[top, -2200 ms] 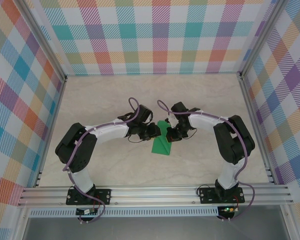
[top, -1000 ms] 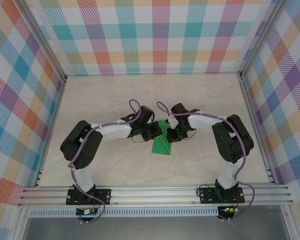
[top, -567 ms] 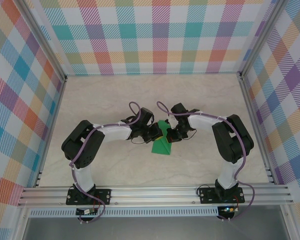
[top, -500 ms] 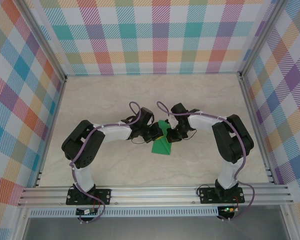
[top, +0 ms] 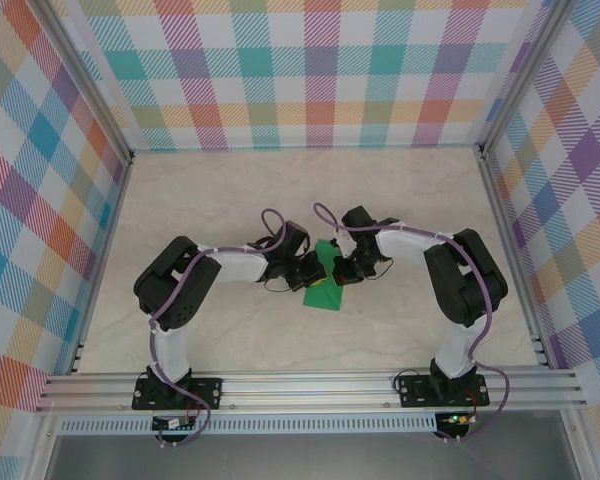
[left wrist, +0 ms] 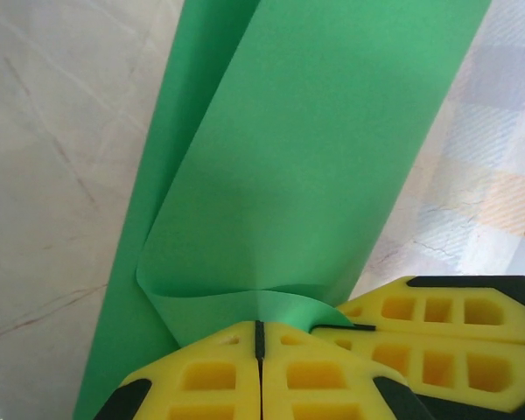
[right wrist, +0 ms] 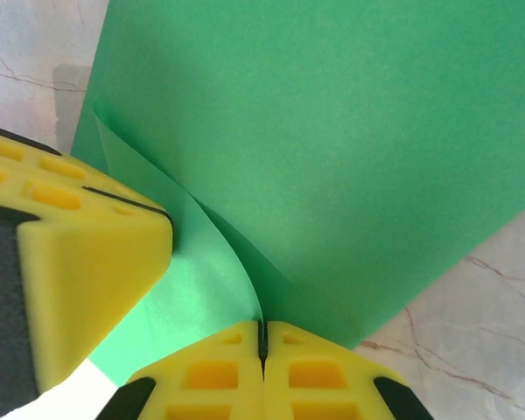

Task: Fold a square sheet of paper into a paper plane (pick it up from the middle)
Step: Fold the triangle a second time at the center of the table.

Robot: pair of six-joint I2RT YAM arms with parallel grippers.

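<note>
Jaws of the left gripper (left wrist: pixel 259 328) and right gripper (right wrist: pixel 262 332) are both clenched, from opposite sides, on the square sheet of paper (top: pixel 326 292). It lies part-folded mid-tabletop (top: pixel 210 200). The paired pinch probably steadies a curled flap for creasing.

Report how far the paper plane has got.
Done: the square sheet of paper is doubled over in a loose curl, not creased flat. In hand: left gripper and right gripper both pinch that curl, jaws shut. Left: no pointed nose, ridge or wings yet.
</note>
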